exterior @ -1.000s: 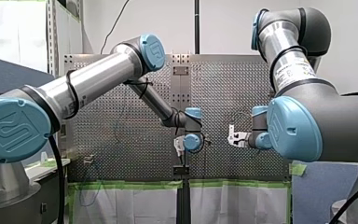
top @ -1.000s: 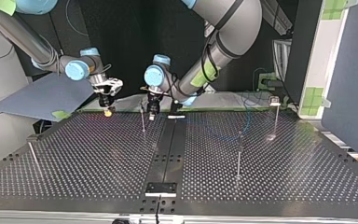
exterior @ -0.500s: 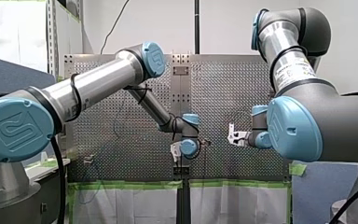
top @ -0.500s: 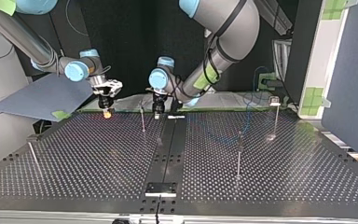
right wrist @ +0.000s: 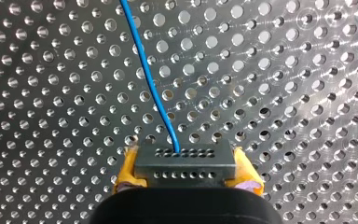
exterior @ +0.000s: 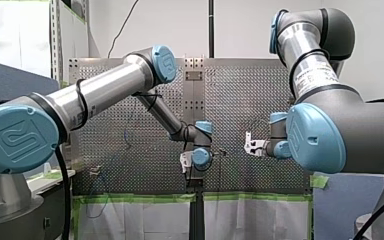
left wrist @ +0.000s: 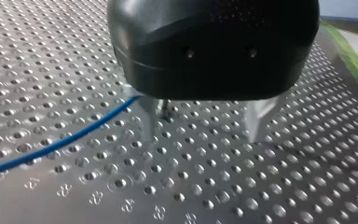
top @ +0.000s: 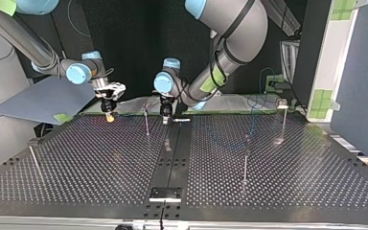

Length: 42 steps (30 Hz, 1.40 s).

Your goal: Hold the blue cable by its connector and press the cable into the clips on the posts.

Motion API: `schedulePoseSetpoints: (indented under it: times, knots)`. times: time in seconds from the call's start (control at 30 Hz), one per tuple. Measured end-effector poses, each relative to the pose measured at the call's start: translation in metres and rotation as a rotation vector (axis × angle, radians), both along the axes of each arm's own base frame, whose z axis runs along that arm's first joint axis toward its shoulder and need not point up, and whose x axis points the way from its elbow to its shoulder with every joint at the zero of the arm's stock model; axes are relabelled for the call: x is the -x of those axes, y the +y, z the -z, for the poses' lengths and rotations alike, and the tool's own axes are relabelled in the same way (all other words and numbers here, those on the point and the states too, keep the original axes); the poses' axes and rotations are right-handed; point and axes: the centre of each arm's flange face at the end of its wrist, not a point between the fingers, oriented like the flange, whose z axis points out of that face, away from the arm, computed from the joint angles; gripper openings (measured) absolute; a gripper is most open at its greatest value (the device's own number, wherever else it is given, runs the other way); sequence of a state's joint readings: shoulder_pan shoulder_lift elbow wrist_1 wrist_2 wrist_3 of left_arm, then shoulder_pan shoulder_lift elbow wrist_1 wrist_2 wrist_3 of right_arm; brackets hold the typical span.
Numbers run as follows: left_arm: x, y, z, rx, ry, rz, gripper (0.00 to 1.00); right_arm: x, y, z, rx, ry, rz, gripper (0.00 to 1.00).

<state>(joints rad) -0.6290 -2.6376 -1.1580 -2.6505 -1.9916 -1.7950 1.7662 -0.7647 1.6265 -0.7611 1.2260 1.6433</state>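
Rigid connector (right wrist: 186,164) clamped between right fingers (right wrist: 127,170) — the proper hold; blue cable (right wrist: 150,84) ahead, seemingly limp; left fingers (left wrist: 149,119) spread.

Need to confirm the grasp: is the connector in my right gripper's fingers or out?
In: right wrist view shows the connector clamped between the right gripper's yellow-padded fingers.
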Motion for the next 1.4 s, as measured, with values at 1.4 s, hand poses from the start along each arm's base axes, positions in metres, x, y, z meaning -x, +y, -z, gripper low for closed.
schedulePoseSetpoints:
  times: [1.4]
  knots:
    - [0.071, -0.010, -0.062, -0.127, 0.059, 0.039, 1.00, 0.001, 0.002, 0.002, -0.023, 0.004, 0.000, 0.00]
